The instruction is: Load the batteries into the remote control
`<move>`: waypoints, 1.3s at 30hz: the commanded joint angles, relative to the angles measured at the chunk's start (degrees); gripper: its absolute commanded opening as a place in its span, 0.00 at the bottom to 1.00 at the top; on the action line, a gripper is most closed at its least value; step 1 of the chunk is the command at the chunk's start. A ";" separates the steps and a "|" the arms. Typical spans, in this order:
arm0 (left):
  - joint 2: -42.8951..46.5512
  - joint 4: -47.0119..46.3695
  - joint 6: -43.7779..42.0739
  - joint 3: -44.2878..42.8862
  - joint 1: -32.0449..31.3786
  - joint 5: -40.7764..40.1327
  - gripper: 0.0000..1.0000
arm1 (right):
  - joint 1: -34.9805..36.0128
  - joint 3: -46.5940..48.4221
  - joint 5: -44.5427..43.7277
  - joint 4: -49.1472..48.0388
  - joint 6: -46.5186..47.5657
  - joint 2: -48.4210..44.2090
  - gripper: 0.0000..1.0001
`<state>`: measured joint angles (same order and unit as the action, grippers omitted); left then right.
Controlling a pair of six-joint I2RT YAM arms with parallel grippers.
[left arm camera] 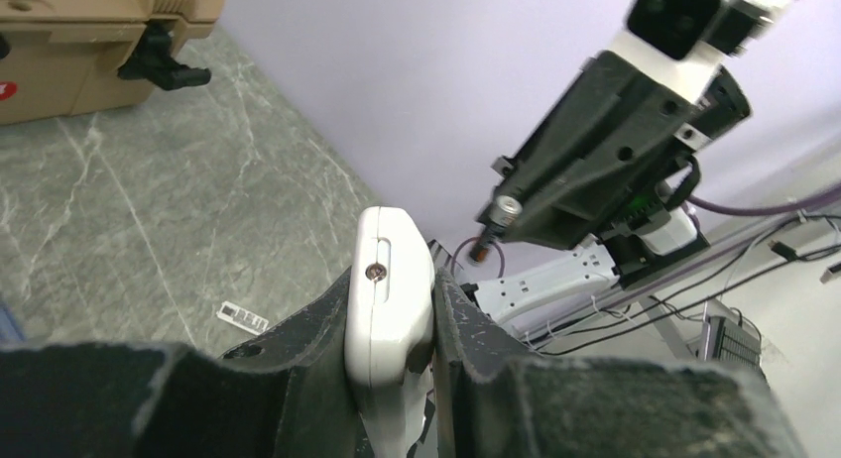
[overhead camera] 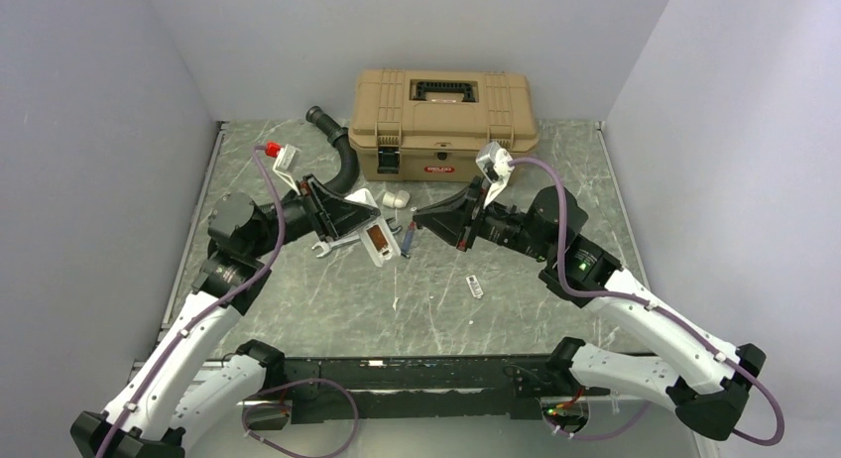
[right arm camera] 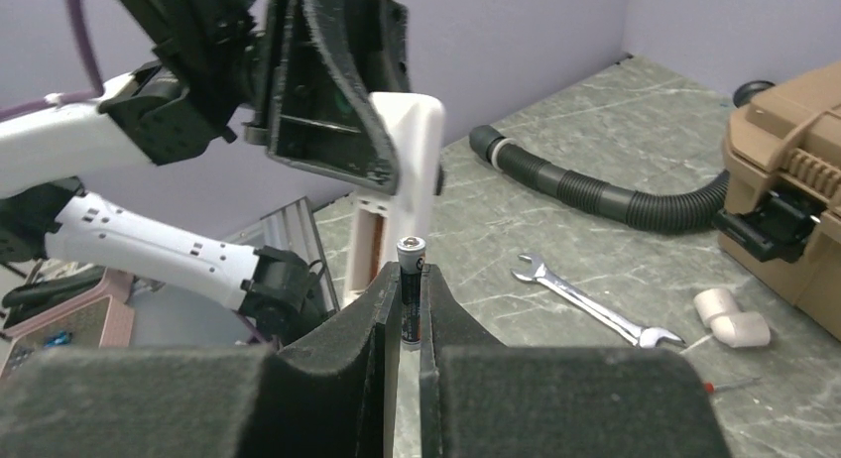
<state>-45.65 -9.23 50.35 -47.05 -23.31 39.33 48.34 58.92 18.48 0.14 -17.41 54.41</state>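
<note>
**Two arms meet over the table, remote in one, battery in the other**

Both pairs of fingers are clenched on something. We see the left fingers (left arm camera: 302, 354) clamped on the front and back of the remote control (left arm camera: 389, 304), which is held up off the table (overhead camera: 327, 299) and tilted. Its back faces the right arm, and in the right wrist view an open, brownish compartment shows in its lower part. The right fingers (right arm camera: 337, 354) pinch a battery (right arm camera: 411, 285) that stands upright between them, its capped end sticking out past the tips. From the left wrist view we judge the battery near the remote control but apart from it, with a gap between the two.

Beneath the raised arms a wrench (overhead camera: 335, 246) lies on the table. Behind it, a stubby white cylinder piece (overhead camera: 397, 197) lies just in front of a tan toolbox (overhead camera: 443, 111) standing at the far wall. A black ribbed hose (overhead camera: 337, 153) curves to the left of the toolbox. One small flat white piece (overhead camera: 475, 286) lies on the table nearer the right arm.
</note>
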 commanded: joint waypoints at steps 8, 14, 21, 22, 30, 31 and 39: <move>-1.99 12.48 0.73 -3.03 0.20 -10.03 0.00 | 1.95 0.57 5.85 -10.68 -3.64 4.50 0.00; -2.56 13.87 2.15 -3.23 0.20 -10.35 0.00 | 4.16 -1.97 6.21 -16.02 -3.80 6.64 0.00; -3.16 13.97 3.75 -3.04 0.20 -8.46 0.00 | 5.32 -1.94 7.34 -15.88 -3.71 9.91 0.00; -3.01 13.60 4.10 -2.72 0.22 -8.28 0.00 | 5.36 -2.12 7.41 -16.03 -3.69 10.27 0.00; -2.47 13.30 4.83 -2.55 0.20 -7.55 0.00 | 5.47 -4.41 6.16 -18.60 -4.03 12.30 0.00; -2.58 13.12 4.97 -2.60 0.20 -7.11 0.00 | 5.50 -4.54 6.05 -18.80 -3.96 12.57 0.00; -3.27 12.14 5.37 -2.44 0.20 -5.61 0.00 | 5.50 -5.64 3.14 -20.18 -2.59 12.75 0.00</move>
<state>-48.97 5.87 54.81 -47.79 -23.31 31.77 53.47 53.63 23.83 -15.18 -20.97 67.61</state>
